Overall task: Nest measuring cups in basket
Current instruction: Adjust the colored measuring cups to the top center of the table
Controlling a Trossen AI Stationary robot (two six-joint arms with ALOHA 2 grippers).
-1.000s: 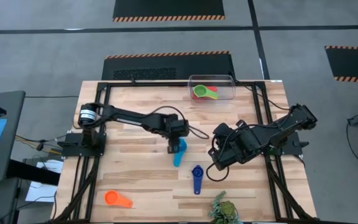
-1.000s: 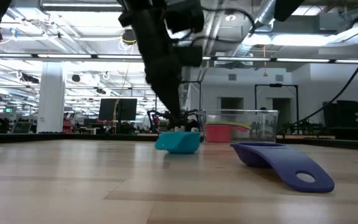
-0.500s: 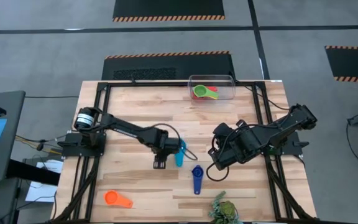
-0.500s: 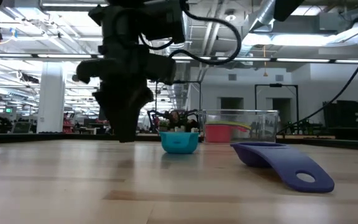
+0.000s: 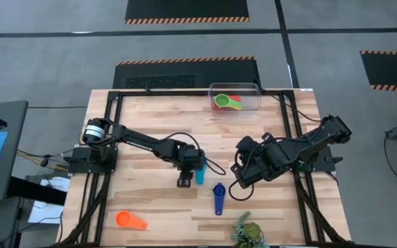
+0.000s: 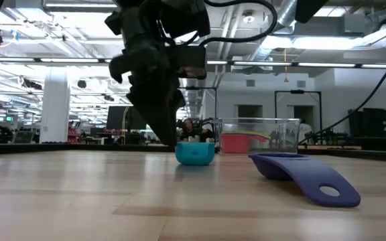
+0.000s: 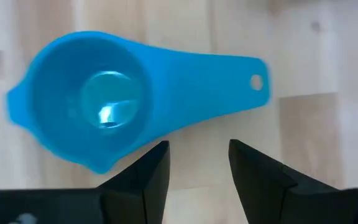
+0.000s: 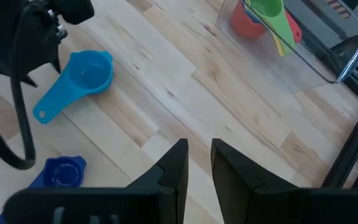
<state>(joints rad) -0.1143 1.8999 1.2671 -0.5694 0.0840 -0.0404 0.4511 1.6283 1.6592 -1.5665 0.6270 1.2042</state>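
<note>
Light blue cup lies just beside left hand — untouched.

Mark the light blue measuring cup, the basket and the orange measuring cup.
light blue measuring cup (image 7: 107, 112): left wrist view, inside its bowl.
basket (image 5: 256, 102): high view, its clear right wall.
orange measuring cup (image 5: 123, 219): high view, its round bowl.

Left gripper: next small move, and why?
Probably shift sideways over the light blue cup and descend to pinch its handle. The left gripper is open and empty beside the cup, which lies loose on the table, while the basket already holds other cups. The right gripper waits apart.
</note>
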